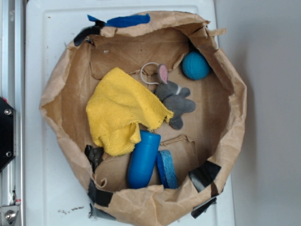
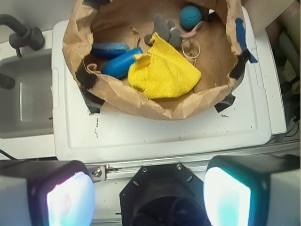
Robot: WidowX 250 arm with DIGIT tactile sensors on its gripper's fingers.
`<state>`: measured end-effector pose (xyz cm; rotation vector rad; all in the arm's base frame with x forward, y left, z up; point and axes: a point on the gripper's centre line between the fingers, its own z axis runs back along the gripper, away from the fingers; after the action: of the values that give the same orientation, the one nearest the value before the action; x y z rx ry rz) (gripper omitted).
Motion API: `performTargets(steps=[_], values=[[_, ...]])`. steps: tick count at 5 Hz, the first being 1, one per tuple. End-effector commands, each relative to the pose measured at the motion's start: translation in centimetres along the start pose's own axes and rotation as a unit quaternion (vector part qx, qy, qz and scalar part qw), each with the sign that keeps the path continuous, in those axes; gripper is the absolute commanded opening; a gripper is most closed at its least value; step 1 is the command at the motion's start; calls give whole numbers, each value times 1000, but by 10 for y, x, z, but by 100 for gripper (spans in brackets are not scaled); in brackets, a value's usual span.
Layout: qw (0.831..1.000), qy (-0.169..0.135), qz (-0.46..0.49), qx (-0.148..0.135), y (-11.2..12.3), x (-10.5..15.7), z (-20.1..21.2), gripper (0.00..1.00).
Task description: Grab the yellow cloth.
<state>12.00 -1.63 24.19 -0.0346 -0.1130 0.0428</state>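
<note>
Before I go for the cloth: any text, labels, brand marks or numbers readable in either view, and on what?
None readable. The crumpled brown paper basin, bright yellow terry cloth, blue plastic cylinder, teal ball, grey plush mouse and white plastic tabletop bear no print in either view.

The exterior view looks straight down from above, fairly close, so the round brown paper-bag basin (image 1: 61,89) fills most of the picture, with the white plastic counter (image 1: 42,179) showing around it. The wrist view looks down at a slant from behind the counter's near edge, farther back, with the two blurred finger pads (image 2: 63,200) at the bottom of the picture. Both views share the paper basin (image 2: 141,101), the white counter (image 2: 155,132) and the basin's contents, seen roughly a quarter turn apart.
</note>
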Motion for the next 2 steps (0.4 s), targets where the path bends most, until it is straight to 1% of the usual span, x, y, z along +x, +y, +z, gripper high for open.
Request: performTargets(steps=[1,2], values=[[999,-1,22,45,12,84,-21,100],[995,-18,-72,65,22,115,-36,100]])
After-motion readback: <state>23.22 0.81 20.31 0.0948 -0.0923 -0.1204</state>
